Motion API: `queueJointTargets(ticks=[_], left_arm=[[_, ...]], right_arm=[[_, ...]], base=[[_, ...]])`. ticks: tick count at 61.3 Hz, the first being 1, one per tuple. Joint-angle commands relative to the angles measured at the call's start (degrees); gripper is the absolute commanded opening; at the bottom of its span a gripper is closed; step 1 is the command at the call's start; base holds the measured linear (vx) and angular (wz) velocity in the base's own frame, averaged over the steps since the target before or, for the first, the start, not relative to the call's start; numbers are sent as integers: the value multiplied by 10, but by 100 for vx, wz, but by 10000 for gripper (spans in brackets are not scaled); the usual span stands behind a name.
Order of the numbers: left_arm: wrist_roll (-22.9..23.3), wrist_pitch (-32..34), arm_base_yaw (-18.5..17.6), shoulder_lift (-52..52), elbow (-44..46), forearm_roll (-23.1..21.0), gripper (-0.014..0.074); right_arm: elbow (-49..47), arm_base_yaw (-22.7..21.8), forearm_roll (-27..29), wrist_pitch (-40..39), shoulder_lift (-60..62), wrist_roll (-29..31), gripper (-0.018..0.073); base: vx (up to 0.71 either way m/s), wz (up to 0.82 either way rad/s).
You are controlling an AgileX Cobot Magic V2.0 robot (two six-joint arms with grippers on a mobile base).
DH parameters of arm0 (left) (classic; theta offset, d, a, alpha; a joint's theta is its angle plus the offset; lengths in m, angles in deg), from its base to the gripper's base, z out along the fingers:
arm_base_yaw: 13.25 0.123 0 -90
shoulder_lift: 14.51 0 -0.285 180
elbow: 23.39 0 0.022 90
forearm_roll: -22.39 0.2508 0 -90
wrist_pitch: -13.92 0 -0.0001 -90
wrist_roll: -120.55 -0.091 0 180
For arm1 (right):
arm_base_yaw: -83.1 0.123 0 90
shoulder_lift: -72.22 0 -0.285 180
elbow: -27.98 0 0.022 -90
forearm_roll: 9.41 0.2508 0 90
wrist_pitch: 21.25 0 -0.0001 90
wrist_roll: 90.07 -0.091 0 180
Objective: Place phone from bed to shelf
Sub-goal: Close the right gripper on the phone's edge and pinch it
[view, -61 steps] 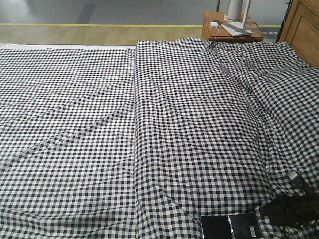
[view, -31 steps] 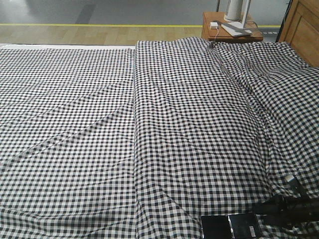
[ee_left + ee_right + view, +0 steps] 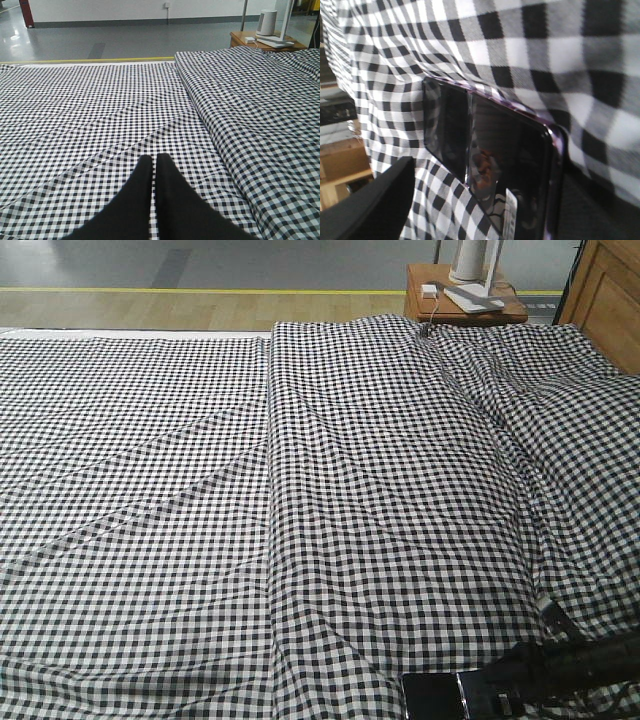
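The phone [image 3: 450, 698], a black glossy slab with a pinkish rim, lies flat on the bed [image 3: 300, 490] at its near edge. In the right wrist view the phone [image 3: 490, 150] fills the space between the two dark fingers [image 3: 375, 200], and its white sticker shows near the bottom. My right gripper [image 3: 512, 680] reaches in low from the right and is open, with its jaws on either side of the phone's right end. In its own view my left gripper [image 3: 154, 161] hovers over the checked cloth, shut on nothing. The shelf is out of view.
A small reddish-brown side table [image 3: 500, 312] with a white appliance and a cable stands beyond the bed's far right corner. A brown wooden cabinet [image 3: 608, 300] is next to it. A raised fold [image 3: 275, 490] runs down the cloth's middle.
My right gripper has slid left and lower along the bed's near edge, from clear of the phone to astride its right end. The phone has not moved.
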Motion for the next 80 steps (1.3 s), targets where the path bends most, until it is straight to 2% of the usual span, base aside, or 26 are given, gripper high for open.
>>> queueJointTargets(ticks=[1, 15, 23, 30, 46, 63, 80], left_arm=[[2, 42, -2, -3, -1, -4, 1], [2, 42, -2, -3, -1, -4, 1], [2, 42, -2, -3, -1, -4, 1], [2, 42, -2, -3, -1, -4, 1], [2, 42, -2, -3, -1, -4, 1], [2, 42, -2, -3, -1, -4, 1], [2, 42, -2, -3, -1, -4, 1]], right_arm=[[-9, 9, 7, 38, 21, 6, 505], [-22, 22, 7, 74, 3, 6, 500], [-23, 20, 6, 73, 4, 6, 451], [-23, 20, 3, 73, 4, 8, 343], [-23, 20, 5, 88, 5, 21, -16], [-23, 20, 5, 101, 39, 28, -8], [-23, 20, 25, 148, 100, 24, -6]], base=[[0, 0], [0, 0], [0, 0], [0, 0], [0, 0], [0, 0], [0, 0]])
